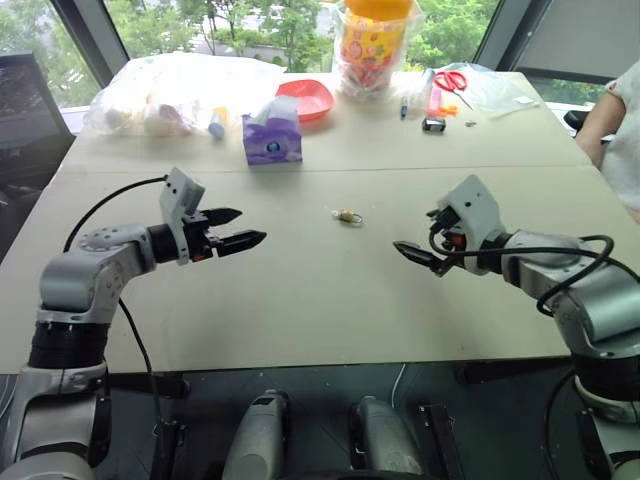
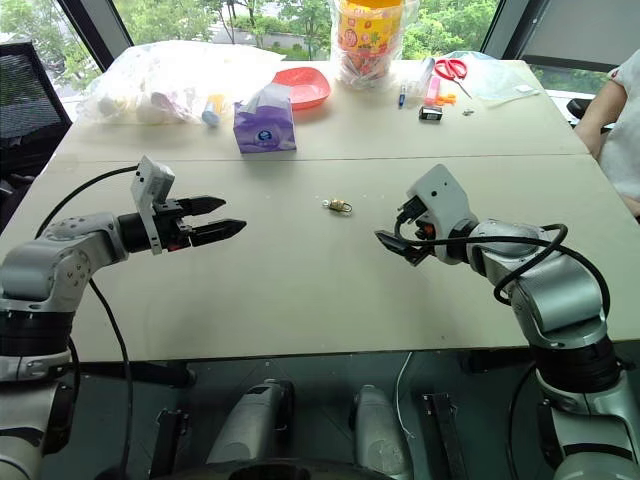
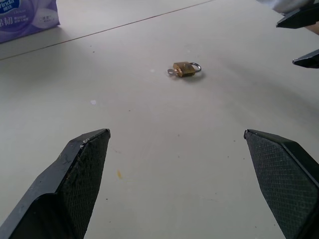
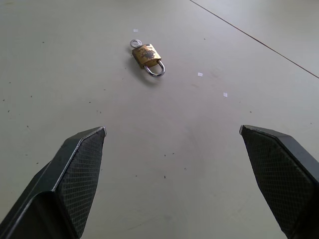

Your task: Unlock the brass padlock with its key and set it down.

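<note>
- Over the tabletop [image 1: 300, 300], left fingers [image 1: 245, 240] and right fingers [image 1: 415, 255] both spread wide, holding nothing.
- Padlock [image 1: 347, 215] lies flat between them, touched by neither; the right arm looks slightly nearer.
- Its long axis runs across, key [image 4: 134, 43] toward the left arm, shackle [image 4: 156, 69] toward the right.
- Beyond: tissue box [image 1: 271, 140], red bowl [image 1: 310, 97], scissors [image 1: 452, 80], windows [image 1: 160, 25]; a person's arm [image 1: 612, 110] at the right edge.
</note>
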Available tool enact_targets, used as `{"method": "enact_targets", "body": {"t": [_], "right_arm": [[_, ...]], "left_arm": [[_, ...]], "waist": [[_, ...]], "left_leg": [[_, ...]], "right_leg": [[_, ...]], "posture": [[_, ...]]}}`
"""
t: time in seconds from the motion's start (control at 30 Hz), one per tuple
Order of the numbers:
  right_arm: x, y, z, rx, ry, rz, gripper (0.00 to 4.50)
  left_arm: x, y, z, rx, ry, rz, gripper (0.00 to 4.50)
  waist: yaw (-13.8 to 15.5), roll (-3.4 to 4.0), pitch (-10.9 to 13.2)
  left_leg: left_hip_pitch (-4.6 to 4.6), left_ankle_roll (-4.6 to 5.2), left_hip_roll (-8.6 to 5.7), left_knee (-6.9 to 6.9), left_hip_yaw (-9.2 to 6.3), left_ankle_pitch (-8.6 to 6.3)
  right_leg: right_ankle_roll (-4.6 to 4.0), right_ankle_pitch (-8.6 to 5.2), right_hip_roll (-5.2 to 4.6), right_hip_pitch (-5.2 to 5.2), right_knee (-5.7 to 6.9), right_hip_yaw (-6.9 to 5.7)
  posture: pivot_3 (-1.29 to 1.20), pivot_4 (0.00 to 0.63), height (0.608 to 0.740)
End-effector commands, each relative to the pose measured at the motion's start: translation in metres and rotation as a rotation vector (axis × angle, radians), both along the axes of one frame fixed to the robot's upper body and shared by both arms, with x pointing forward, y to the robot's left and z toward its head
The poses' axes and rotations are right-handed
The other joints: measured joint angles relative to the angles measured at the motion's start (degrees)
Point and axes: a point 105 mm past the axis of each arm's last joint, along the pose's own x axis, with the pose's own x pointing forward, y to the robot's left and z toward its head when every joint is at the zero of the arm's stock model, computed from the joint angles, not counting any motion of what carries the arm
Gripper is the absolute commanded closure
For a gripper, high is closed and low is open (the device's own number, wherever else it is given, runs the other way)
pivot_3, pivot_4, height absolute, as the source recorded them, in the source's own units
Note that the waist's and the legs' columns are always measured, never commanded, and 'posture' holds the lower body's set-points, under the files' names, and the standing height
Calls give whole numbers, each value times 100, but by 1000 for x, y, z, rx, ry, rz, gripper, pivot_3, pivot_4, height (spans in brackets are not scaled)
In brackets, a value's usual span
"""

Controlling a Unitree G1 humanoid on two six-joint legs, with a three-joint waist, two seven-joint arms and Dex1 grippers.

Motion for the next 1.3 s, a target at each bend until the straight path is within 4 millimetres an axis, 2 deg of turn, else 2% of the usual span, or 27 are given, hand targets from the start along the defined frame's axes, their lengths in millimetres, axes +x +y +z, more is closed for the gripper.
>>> {"method": "enact_targets", "body": {"t": [0.03, 0.13, 0.4, 0.6, 0.77, 0.87, 1.03, 1.17, 1.3], "right_arm": [[5, 5, 11, -9, -49, 29, 0], [9, 4, 11, -20, -47, 35, 0], [17, 8, 11, -29, -52, 44, 0], [27, 13, 13, -42, -44, 61, 0], [61, 38, 13, -30, -26, 70, 0], [80, 57, 9, -43, 14, 120, 0], [97, 80, -4, 14, 138, 202, 0], [108, 98, -16, 63, 206, 243, 0], [116, 99, -38, -27, 202, 226, 0]], "left_arm": [[8, 1, 7, 27, -53, 5, 22], [11, 0, 9, 31, -62, -6, 22], [4, -12, 8, 36, -48, -103, 22], [13, -11, 16, 46, -77, -108, 22], [28, -17, 28, 71, -118, -152, 22], [26, -17, 32, 119, -118, -233, 22], [17, -8, 37, 175, -106, -302, 22], [16, 3, 44, 152, -124, -244, 22], [12, 3, 39, 131, -122, -205, 22]], "waist": [[2, 0, 0], [2, 0, 0], [0, 0, 0], [-1, 0, 0], [-30, 0, 0], [-36, 0, 0], [-39, 1, 1], [-51, 3, 2], [-53, 3, 2]], "left_leg": [[0, 0, 0, 0, 0, 0], [0, 0, 1, 7, 0, 0], [-2, 0, 3, 8, 0, 0], [-2, 0, 4, 11, 0, 0], [-1, 0, 7, 22, 3, 0], [-3, 0, 12, 29, 6, 0], [-12, -1, 27, 26, 17, 1], [-12, -4, 37, 22, 19, 2], [-10, -8, 39, 20, 20, 4]], "right_leg": [[0, 0, 0, 0, 0, 0], [1, 1, 4, 1, 4, 0], [2, 2, 7, 1, 3, 0], [3, 2, 8, 1, 6, 0], [6, 5, 17, -1, 15, 1], [6, 6, 30, -3, 19, 4], [6, 5, 48, -16, 17, 11], [5, 6, 53, -21, 19, 13], [4, 6, 53, -23, 24, 16]], "posture": [[0, 150, 740], [0, 150, 740], [0, 150, 740], [0, 150, 740], [0, 150, 740], [0, 150, 740], [0, 150, 740], [0, 150, 740], [0, 150, 740]]}}
